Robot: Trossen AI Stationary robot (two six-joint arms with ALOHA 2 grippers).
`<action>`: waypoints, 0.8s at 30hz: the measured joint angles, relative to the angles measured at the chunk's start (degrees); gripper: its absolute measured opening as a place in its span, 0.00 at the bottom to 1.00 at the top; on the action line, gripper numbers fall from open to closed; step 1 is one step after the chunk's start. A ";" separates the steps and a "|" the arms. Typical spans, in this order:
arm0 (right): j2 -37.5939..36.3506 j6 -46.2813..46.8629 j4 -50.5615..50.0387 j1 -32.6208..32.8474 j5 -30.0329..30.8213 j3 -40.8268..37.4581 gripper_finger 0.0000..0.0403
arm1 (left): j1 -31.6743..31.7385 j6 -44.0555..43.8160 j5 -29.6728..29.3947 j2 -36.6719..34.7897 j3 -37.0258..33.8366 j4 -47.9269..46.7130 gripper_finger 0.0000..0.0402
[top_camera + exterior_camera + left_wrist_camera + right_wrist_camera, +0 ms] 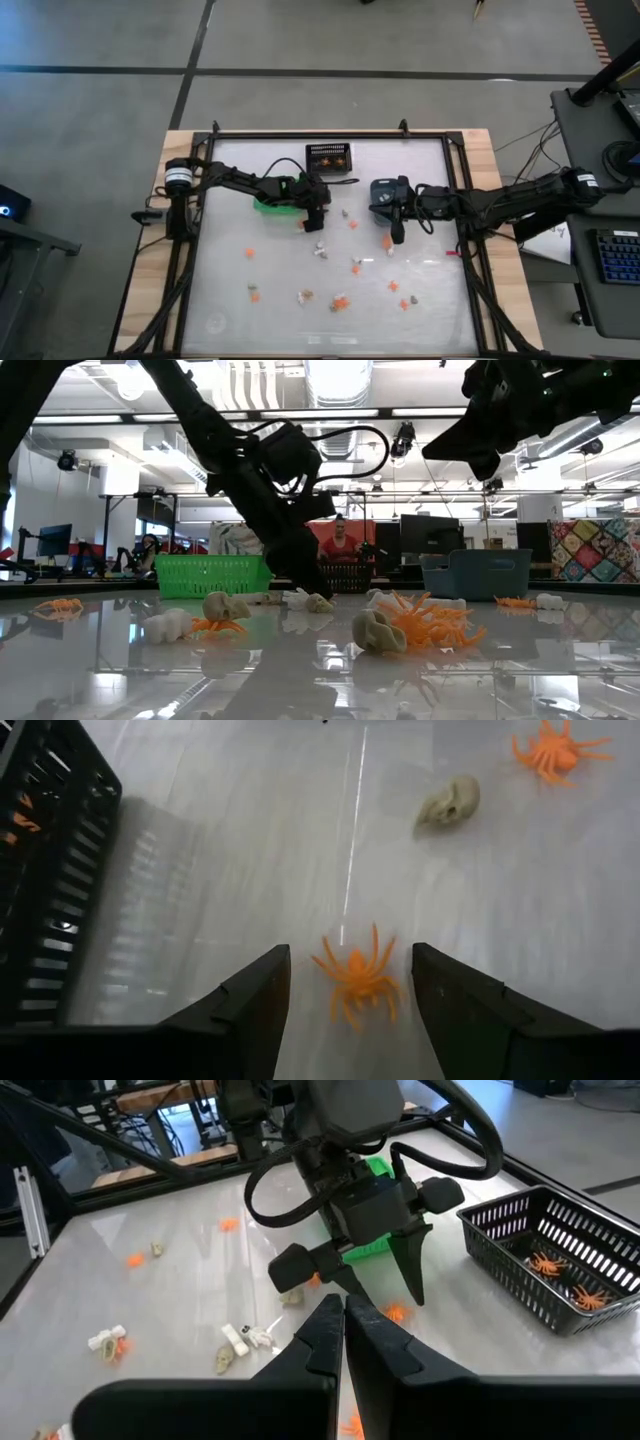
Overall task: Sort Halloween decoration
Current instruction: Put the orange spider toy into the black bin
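While its fingers stood apart, the left end effector [350, 1005] straddled an orange spider [357, 976]; at three o'clock, the right end effector [397, 236] hung pressed together.

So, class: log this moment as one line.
left gripper: open, straddling orange spider | right gripper: shut, empty, raised

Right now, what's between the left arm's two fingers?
An orange spider lies on the table between the left tool's open fingers, not yet touched. The left wrist view shows it plainly. A tan skull sits farther ahead.
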 joint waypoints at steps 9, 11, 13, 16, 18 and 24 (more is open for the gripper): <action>0.00 -0.02 0.04 0.00 0.00 0.02 0.02 | 0.06 0.08 0.45 0.00 -0.22 0.64 0.47; 0.00 -0.02 0.06 0.00 0.00 0.02 0.02 | 0.06 0.16 0.77 0.02 -0.25 0.68 0.44; 0.00 -0.02 0.15 0.00 0.00 0.02 0.02 | 0.06 0.20 1.25 0.02 -0.26 0.69 0.39; 0.00 -0.04 0.15 0.00 0.00 0.02 0.02 | -0.01 0.21 1.37 0.07 -0.26 0.73 0.31; 0.00 -0.04 0.20 0.00 0.00 0.04 0.02 | -0.01 0.16 1.37 0.07 -0.26 0.82 0.26; 0.00 -0.04 0.20 0.00 0.00 0.04 0.02 | -0.01 0.11 1.30 -0.04 0.11 0.64 0.17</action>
